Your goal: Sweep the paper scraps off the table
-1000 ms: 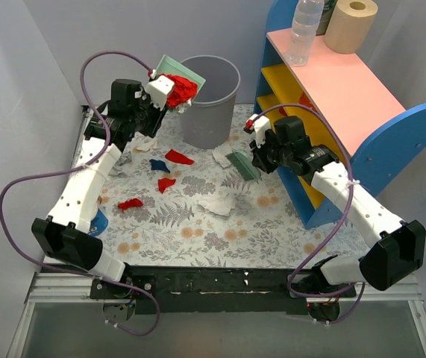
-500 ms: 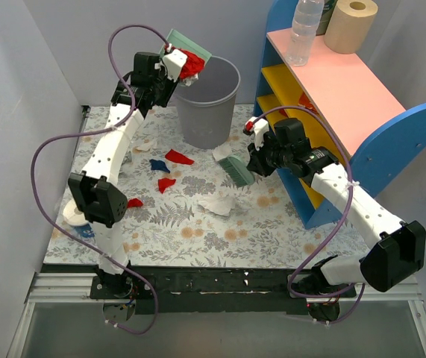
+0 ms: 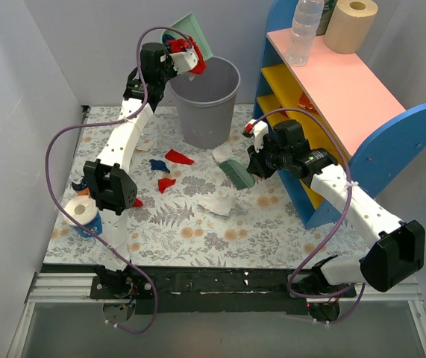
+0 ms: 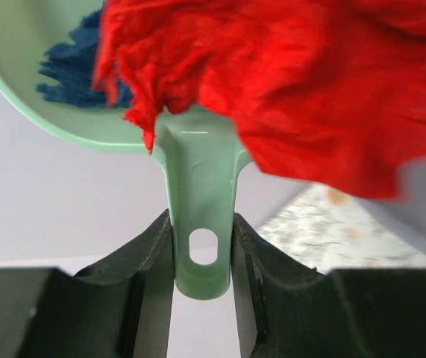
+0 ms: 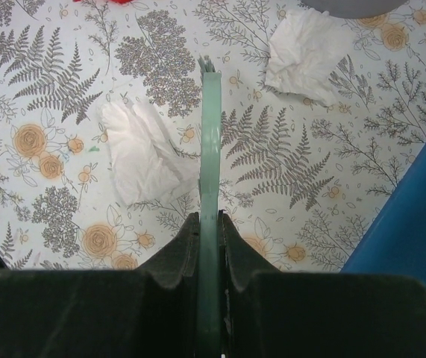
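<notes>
- The left gripper point(image 3: 185, 54) is higher and further back than a second ago. It has gone from over the back-left of the table point(image 3: 198, 239) to the rim of the grey bin point(image 3: 209, 112).
- The dustpan point(image 3: 196, 33) is tipped more steeply than before, its open edge angled down toward the bin's mouth.
- The left jaws are closed tight on the dustpan's flat handle, just beside its oval hanging hole, as the left wrist view shows.
- A big red scrap point(image 4: 272, 82) is bunched in the pan toward the handle, and a blue scrap point(image 4: 78, 71) lies deeper in the bowl.
- The right gripper point(image 3: 261, 156) has eased slightly toward the near side over the past second, with no change in the last half second.
- Its jaws are pinched shut on the thin back of the brush point(image 3: 236, 173), which points down at the cloth.
- The rest of the paper scraps lie where they did. Two white scraps point(image 5: 142, 160) point(image 5: 306, 56) flank the brush, one just beside it and one nearer the bin.
- Red scraps point(image 3: 177, 156) and a dark blue piece point(image 3: 157, 165) lie left of centre, well apart from the brush.
- The dustpan is smooth, glossy mint-green plastic with a rounded bowl.
- The red and blue paper is fibrous, crinkled and ragged at the torn edges, while the white pieces are soft and creased.
- The table cloth is matt and pale, printed with grey ferns and orange flowers.
- The bin is a plain tapered cylinder.
</notes>
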`<control>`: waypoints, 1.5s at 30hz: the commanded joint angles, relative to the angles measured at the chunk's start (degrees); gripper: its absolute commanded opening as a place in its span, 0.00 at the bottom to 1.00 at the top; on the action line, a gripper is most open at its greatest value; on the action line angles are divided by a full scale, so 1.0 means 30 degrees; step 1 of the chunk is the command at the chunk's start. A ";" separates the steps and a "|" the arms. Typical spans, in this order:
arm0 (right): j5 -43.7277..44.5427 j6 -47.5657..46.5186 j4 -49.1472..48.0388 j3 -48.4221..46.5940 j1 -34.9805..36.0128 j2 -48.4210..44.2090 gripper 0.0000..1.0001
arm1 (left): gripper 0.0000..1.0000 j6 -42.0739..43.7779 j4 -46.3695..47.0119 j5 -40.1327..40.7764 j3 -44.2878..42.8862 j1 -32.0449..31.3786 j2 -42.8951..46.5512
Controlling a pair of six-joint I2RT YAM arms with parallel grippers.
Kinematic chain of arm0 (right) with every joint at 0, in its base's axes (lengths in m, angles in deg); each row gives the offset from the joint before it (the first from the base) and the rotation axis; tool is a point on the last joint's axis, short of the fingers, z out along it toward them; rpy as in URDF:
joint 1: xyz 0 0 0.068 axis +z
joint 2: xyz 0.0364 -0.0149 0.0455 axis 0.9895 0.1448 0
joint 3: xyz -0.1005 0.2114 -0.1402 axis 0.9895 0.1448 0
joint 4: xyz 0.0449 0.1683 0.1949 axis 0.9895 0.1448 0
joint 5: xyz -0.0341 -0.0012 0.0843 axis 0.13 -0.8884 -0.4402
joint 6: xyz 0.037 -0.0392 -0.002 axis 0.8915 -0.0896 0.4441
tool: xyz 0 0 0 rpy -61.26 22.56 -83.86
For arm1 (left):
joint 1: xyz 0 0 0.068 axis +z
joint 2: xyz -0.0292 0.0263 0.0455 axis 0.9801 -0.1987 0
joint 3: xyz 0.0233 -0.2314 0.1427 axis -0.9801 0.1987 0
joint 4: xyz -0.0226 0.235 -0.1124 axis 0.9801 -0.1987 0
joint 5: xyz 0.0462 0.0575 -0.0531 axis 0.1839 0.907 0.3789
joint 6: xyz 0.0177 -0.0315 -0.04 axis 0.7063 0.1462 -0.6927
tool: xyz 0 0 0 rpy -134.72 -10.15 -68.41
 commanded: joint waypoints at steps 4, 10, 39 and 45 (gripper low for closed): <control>-0.0397 -0.0017 -0.0965 0.0168 -0.0082 -0.0660 0.01 | 0.00 1.3144 0.6034 0.0001 0.1825 0.0237 0.0851; -0.0543 -0.0017 -0.1082 0.0051 -0.0111 -0.0514 0.01 | 0.00 1.7422 0.6531 -0.0410 0.1622 0.0295 0.0441; -0.0865 -0.0719 -0.1112 -0.1733 -0.0082 0.0189 0.01 | 0.00 -0.0809 -0.0116 0.4103 0.1497 0.1144 0.4974; -0.3206 -0.0196 -0.1375 -0.4977 0.0558 0.2499 0.01 | 0.00 -0.8522 -0.3778 0.2373 1.0721 0.1614 1.2765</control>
